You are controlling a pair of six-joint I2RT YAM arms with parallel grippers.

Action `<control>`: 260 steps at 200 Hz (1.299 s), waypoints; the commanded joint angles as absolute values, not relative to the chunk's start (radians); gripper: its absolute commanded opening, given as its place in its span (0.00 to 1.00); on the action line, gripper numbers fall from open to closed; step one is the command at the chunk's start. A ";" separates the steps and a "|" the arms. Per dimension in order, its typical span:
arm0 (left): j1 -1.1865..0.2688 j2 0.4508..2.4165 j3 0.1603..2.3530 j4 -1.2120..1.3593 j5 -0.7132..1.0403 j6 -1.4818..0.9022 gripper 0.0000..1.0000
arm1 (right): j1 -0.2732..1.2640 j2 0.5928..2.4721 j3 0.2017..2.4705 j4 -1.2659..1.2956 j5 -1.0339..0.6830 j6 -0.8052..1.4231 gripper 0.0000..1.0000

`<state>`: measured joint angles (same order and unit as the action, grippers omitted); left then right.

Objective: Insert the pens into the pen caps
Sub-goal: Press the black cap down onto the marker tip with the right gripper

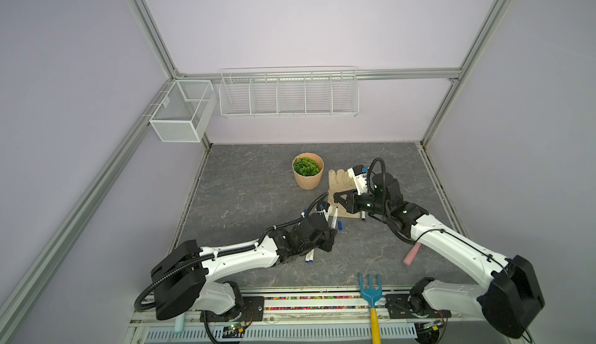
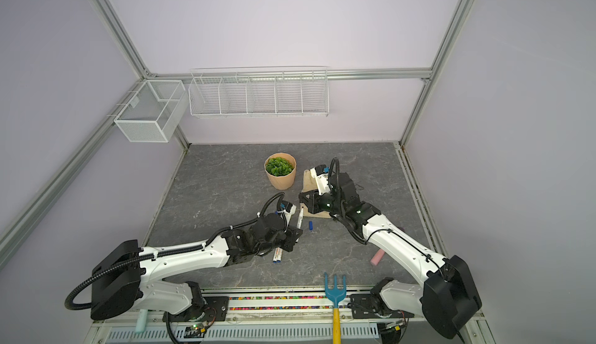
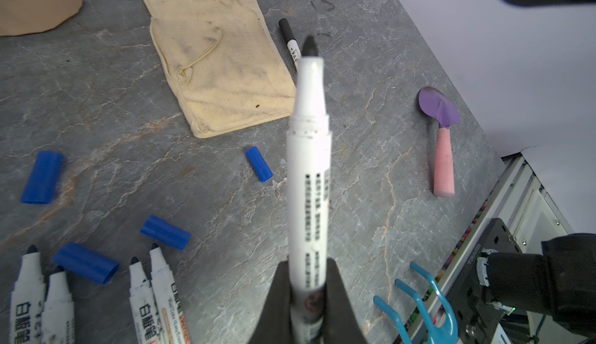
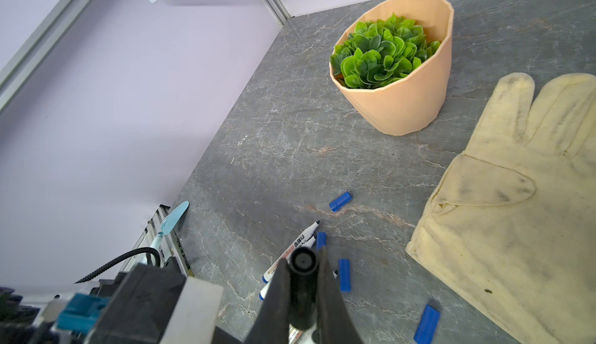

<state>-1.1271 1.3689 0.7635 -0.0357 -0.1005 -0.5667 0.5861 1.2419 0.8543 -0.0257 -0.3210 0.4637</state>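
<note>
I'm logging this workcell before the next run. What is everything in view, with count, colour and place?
held pen: 1, white, black tip, uncapped, in left gripper
loose pens: 4, white, uncapped, lying on table
capped pen: 1, white, black cap, beside glove
blue caps: 4, blue, loose on table
black cap: 1, black, in right gripper
glove: 1, cream, flat on table
plant pot: 1, tan with green plant, near glove
trowel: 1, purple blade, pink handle, table's right side
garden fork: 1, blue, yellow handle, front edge
scoop: 1, pale blue, front-left rail
wire baskets: 2, white, hung on frame
left gripper: 1, black, shut on held pen
right gripper: 1, black, shut on black cap
</note>
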 commanded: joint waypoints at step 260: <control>-1.108 1.270 0.755 0.090 -0.168 -0.526 0.00 | 0.583 1.201 0.861 -0.175 -0.482 0.395 0.07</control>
